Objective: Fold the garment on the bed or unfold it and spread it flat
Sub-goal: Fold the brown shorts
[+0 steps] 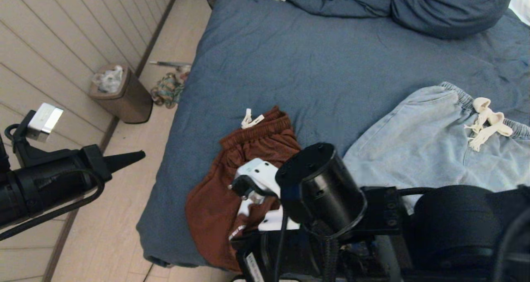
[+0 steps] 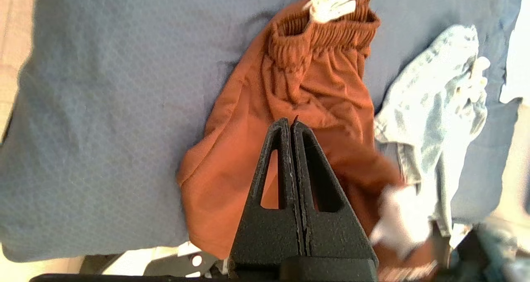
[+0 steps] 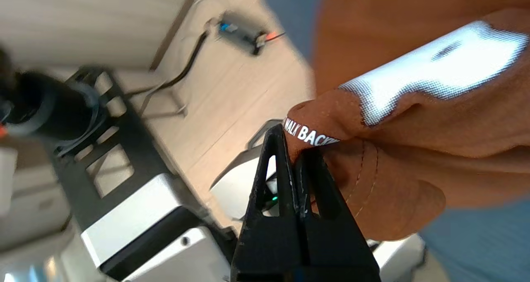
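My right end effector point(image 3: 295, 147) pinches the hem of the rust-brown shorts point(image 1: 248, 166) at the near edge of the bed point(image 1: 314, 66), ready to pull them flat, while my left end effector point(image 1: 138, 154), clenched on nothing, waits over the floor.

Room inventory for you, operator. Wall point(image 1: 62, 37): pale vertical panelling along the robot's left, ending in a dark skirting strip. Floor point(image 1: 124, 215): light wood-look boards, running between wall and bed. Waste bin point(image 1: 124, 95): brown, square, standing against the skirting, holding a crumpled clear bag. Just beside it you see a small multicoloured bundle point(image 1: 167, 90) on the floor. Light: bright, even, with no hard shadows.
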